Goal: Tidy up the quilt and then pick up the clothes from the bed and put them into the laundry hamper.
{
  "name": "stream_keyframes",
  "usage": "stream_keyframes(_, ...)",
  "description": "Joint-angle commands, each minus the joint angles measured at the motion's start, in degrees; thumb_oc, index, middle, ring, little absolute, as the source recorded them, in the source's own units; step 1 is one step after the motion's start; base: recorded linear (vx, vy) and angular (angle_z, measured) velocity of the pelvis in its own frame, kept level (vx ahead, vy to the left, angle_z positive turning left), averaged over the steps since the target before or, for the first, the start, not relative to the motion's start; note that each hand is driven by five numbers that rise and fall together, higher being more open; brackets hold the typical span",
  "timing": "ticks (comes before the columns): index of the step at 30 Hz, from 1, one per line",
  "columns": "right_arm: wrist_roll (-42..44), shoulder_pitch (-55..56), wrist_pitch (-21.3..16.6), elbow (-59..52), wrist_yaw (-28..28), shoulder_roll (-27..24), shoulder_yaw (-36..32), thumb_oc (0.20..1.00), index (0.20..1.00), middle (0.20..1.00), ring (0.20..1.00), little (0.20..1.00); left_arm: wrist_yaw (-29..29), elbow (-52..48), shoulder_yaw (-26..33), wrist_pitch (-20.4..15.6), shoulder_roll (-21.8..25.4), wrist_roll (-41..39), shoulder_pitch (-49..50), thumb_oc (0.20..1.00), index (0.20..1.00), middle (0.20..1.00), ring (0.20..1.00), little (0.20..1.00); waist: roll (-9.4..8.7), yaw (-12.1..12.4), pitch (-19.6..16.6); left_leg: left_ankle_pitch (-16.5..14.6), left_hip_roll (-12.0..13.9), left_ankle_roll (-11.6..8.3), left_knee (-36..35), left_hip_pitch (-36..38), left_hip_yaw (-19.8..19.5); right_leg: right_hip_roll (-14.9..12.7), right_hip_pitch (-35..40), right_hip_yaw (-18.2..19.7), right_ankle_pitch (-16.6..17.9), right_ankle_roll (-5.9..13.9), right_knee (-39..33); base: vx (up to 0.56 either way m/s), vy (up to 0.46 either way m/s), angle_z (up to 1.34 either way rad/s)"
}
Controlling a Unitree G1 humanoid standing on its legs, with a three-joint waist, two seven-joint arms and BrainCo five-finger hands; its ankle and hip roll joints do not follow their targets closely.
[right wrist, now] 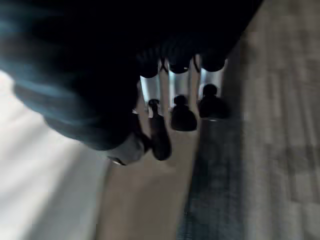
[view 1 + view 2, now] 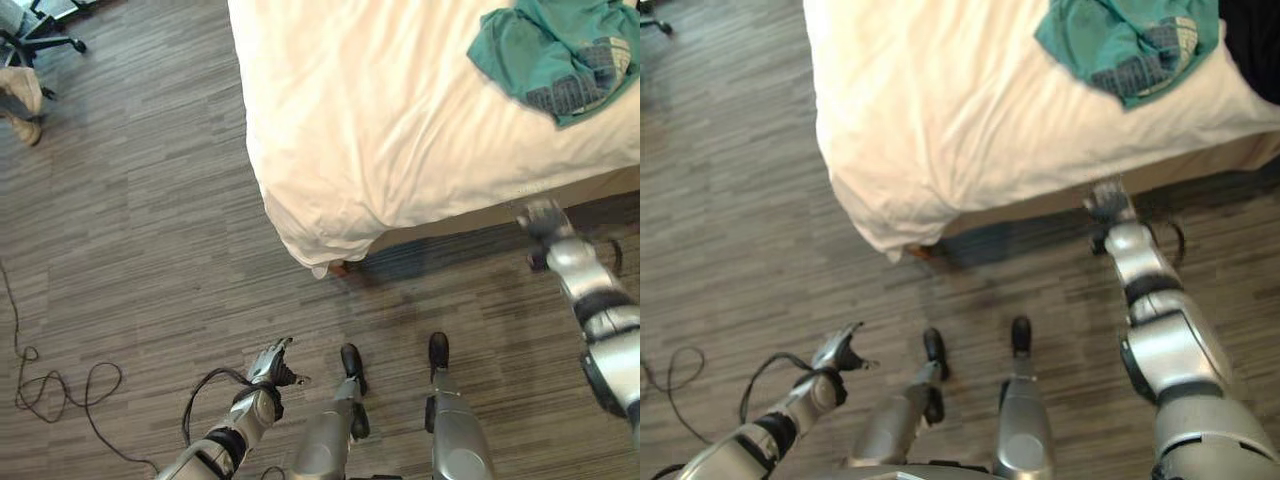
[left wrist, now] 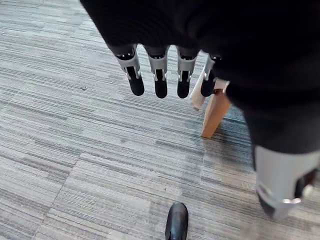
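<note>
**Both hands empty beside the bed, teal clothes lying on the quilt**

The cream-white cotton quilt [image 2: 400,120] covers the bed across the 12 to 2 o'clock part of the head view, its corner drooping over the bed's edge toward the grey wood-grain plank floor [image 2: 130,250]. A crumpled teal garment with a grey checked patch [image 2: 560,55] lies on top of the quilt at about 2 o'clock, well apart from both hands.

The right hand [image 2: 542,218] is raised at 3 o'clock, just beside the bed's side edge below the quilt's hem; its own wrist view shows the fingers [image 1: 182,112] nearly closed with nothing in them, the pale bed side just past them.

The left hand [image 2: 272,364] hangs low at 7 o'clock over the floor, fingers [image 3: 160,80] straight and relaxed, holding nothing. Past them stands a light wooden bed leg [image 3: 214,114].

A black-based office chair [image 2: 35,40] sits at 10 o'clock.
</note>
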Motion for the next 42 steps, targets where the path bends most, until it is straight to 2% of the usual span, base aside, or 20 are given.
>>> stream_keyframes(1,3.5,11.1,-0.5,0.5,-2.7,3.6,-3.6,0.200,0.200,0.200,0.200,0.200,-0.3,0.5,2.3,0.0,0.0,-0.7,-2.7,1.000,1.000,1.000,1.000,1.000,-3.68,-3.2,2.0,-10.6,0.1,-2.71,6.0,3.9,0.0,-4.8,0.5,1.6,-13.2,5.05,10.5,0.09,-0.087,0.06)
stream_keyframes(2,2.2,15.4,-0.9,-0.2,-4.7,4.0,-6.0,0.319,0.319,0.319,0.319,0.319,-0.8,-0.3,3.7,-0.2,0.1,-2.5,-2.0,1.000,1.000,1.000,1.000,1.000,-3.87,-4.5,1.8,-10.8,0.7,-2.80,5.8,4.6,0.6,-4.3,-0.3,1.7,-13.6,5.12,12.3,0.08,-0.080,-0.09)
stream_keyframes(3,0.8,19.3,-0.6,-0.5,-6.0,5.4,-7.6,1.000,1.000,1.000,1.000,1.000,-1.2,-0.3,4.6,-0.2,-0.1,-4.1,-1.1,1.000,1.000,1.000,1.000,1.000,-4.01,-5.2,1.3,-11.1,1.4,-2.88,5.4,5.5,1.6,-3.8,-1.6,1.1,-13.4,5.11,13.9,0.10,-0.112,-0.21)
stream_keyframes(4,1.6,24.8,-0.7,-1.0,-6.4,7.9,-10.9,1.000,1.000,1.000,1.000,1.000,-2.1,-0.9,6.4,-0.4,0.1,-7.0,0.5,1.000,1.000,1.000,1.000,1.000,-4.95,-6.4,0.7,-12.1,3.1,-3.12,5.0,7.9,5.4,-6.0,-2.8,-6.8,-12.8,5.00,15.6,0.07,-0.085,-0.32)
stream_keyframes(5,1.6,24.8,-0.7,-1.0,-6.4,7.9,-10.9,1.000,1.000,1.000,1.000,1.000,-2.1,-0.9,6.4,-0.4,0.1,-7.0,0.5,1.000,1.000,1.000,1.000,1.000,-4.96,-6.4,0.7,-12.1,3.1,-3.12,5.0,7.9,5.4,-6.0,-2.8,-6.8,-12.8,5.00,15.6,0.33,-0.204,-1.21)
stream_keyframes(6,2.8,32.6,-1.0,-1.4,-5.8,12.1,-13.7,1.000,1.000,1.000,1.000,1.000,-3.0,1.4,10.8,0.8,0.5,-7.9,5.5,1.000,1.000,1.000,1.000,1.000,-7.04,-6.5,-2.3,-13.6,6.8,-4.23,6.6,12.6,13.8,-9.5,1.0,-24.9,-14.2,1.70,15.1,0.28,-0.147,-2.50)
stream_keyframes(8,5.1,35.2,-1.5,-1.5,-5.0,13.5,-14.4,1.000,1.000,1.000,1.000,1.000,-3.1,4.1,12.3,0.8,0.3,-7.8,7.1,1.000,1.000,1.000,1.000,1.000,-7.64,-6.7,-3.9,-13.3,8.3,-4.93,7.7,13.8,16.3,-7.7,2.2,-24.6,-15.1,1.12,13.1,0.37,-0.332,-3.62)
stream_keyframes(11,8.1,38.5,-1.3,2.4,-2.6,17.1,-13.7,1.000,1.000,1.000,1.000,1.000,-3.4,9.4,17.6,1.4,-0.2,-10.0,9.6,1.000,1.000,1.000,1.000,1.000,-8.56,-7.1,-7.2,-3.2,16.2,-9.03,18.0,16.5,18.1,1.5,6.7,-18.5,-16.6,-1.37,6.9,0.38,-0.428,-1.62)
stream_keyframes(13,7.6,39.4,-0.5,3.9,-2.1,17.6,-12.4,1.000,1.000,1.000,1.000,1.000,-3.3,10.8,18.8,2.1,-0.4,-10.8,10.8,1.000,1.000,1.000,1.000,1.000,-10.74,-5.7,-7.2,0.7,18.9,-7.50,28.7,14.6,11.3,4.8,11.0,-13.2,-17.0,-3.41,3.9,0.42,-0.453,-2.29)
stream_keyframes(14,7.4,39.0,-0.2,4.0,-1.9,17.3,-11.5,1.000,1.000,1.000,1.000,1.000,-3.0,11.1,19.0,2.2,-0.7,-11.3,11.4,1.000,1.000,1.000,1.000,1.000,-11.83,-4.7,-7.6,-3.2,16.7,-5.16,31.4,12.2,7.3,4.9,12.5,-10.5,-16.8,-3.62,2.8,0.41,-0.169,-2.32)
stream_keyframes(16,4.1,37.9,0.0,3.6,-2.0,17.1,-7.9,1.000,1.000,1.000,1.000,1.000,-2.3,10.8,19.4,1.7,-2.6,-12.6,12.5,1.000,1.000,1.000,1.000,1.000,-13.28,-0.5,-7.5,-10.2,2.9,-0.94,30.9,4.7,-5.1,5.1,14.4,-1.2,-15.5,-2.80,1.2,0.37,0.010,-2.20)
stream_keyframes(17,2.9,37.1,0.2,3.8,-2.3,17.0,-6.8,1.000,1.000,1.000,1.000,1.000,-1.7,10.6,19.4,1.5,-3.7,-13.1,12.5,1.000,1.000,1.000,1.000,1.000,-13.14,0.8,-7.2,-12.7,0.4,-0.38,29.2,3.1,-8.3,5.4,15.7,1.7,-16.2,-2.48,0.6,0.32,0.006,-2.36)
stream_keyframes(19,1.2,36.1,0.2,3.1,-3.1,16.8,-4.8,1.000,1.000,1.000,1.000,1.000,-1.0,9.3,18.1,1.1,-4.8,-14.6,10.9,1.000,1.000,1.000,1.000,1.000,-12.74,1.2,-7.0,-13.1,0.8,-0.23,22.8,0.2,-9.6,4.7,18.1,4.1,-17.4,-2.09,-0.7,0.38,0.002,-2.60)
stream_keyframes(23,-2.1,34.5,0.5,2.5,-3.3,16.4,-1.5,1.000,1.000,1.000,1.000,1.000,-1.0,7.2,16.1,0.6,-5.6,-15.5,8.0,1.000,1.000,1.000,1.000,1.000,-10.00,3.3,-7.1,-4.0,-2.0,-1.64,5.1,-3.9,-12.1,7.4,23.0,7.0,-20.2,-2.32,-1.5,0.45,0.090,-0.73)
stream_keyframes(29,-4.6,35.1,1.0,3.4,-2.7,18.0,-1.0,1.000,1.000,1.000,1.000,1.000,-1.6,8.2,16.0,1.7,-5.2,-14.8,8.5,1.000,1.000,1.000,1.000,1.000,-11.71,4.8,-9.1,-2.4,-3.3,0.85,2.5,-2.2,-11.9,8.1,25.2,8.7,-24.0,-1.10,10.4,0.49,0.071,-0.50)
stream_keyframes(32,-5.9,34.2,1.5,3.0,-2.8,19.1,-1.1,1.000,1.000,1.000,1.000,1.000,-1.5,9.1,14.8,2.9,-4.0,-11.9,8.9,1.000,1.000,1.000,1.000,1.000,-11.25,2.3,-7.8,-6.3,-1.6,2.24,0.0,7.3,-9.7,3.8,10.2,0.3,-10.5,7.60,39.1,0.52,0.056,-0.14)
stream_keyframes(33,-6.2,34.0,1.5,2.6,-3.0,19.3,-1.0,1.000,1.000,1.000,1.000,1.000,-1.6,9.2,14.4,3.0,-3.7,-11.4,8.8,1.000,1.000,1.000,1.000,1.000,-10.17,1.9,-7.7,-7.0,-0.3,2.09,0.0,8.4,-9.1,2.5,8.1,-2.3,-10.9,7.17,39.7,0.58,0.088,-0.26)
stream_keyframes(37,-5.6,33.9,1.0,0.7,-3.4,19.5,-0.6,1.000,1.000,1.000,1.000,1.000,-1.6,9.2,13.7,2.8,-3.1,-9.9,8.2,1.000,1.000,1.000,1.000,1.000,-8.99,-0.2,-5.9,-9.8,0.4,1.23,0.0,13.4,-8.5,1.2,4.1,-7.3,-16.3,4.11,31.1,0.44,-0.022,-0.25)
stream_keyframes(39,-3.9,33.8,1.0,1.0,-3.6,20.0,-1.5,1.000,1.000,1.000,1.000,1.000,-1.2,9.7,13.4,2.1,-2.7,-7.2,7.0,1.000,1.000,1.000,1.000,1.000,-8.36,-3.2,-5.3,-14.5,0.4,-0.91,0.0,18.0,-10.1,0.2,2.2,0.0,-11.8,4.47,4.1,0.83,-0.236,0.49)
stream_keyframes(42,-3.8,34.1,1.3,1.6,-3.3,20.3,-1.7,1.000,1.000,1.000,1.000,1.000,-1.1,10.2,13.7,2.1,-2.6,-6.5,6.5,1.000,1.000,1.000,1.000,1.000,-7.87,-4.2,-5.6,-15.9,1.0,-1.59,0.0,19.6,-10.5,-0.9,0.1,3.3,-9.6,5.17,0.8,0.42,-0.132,0.61)
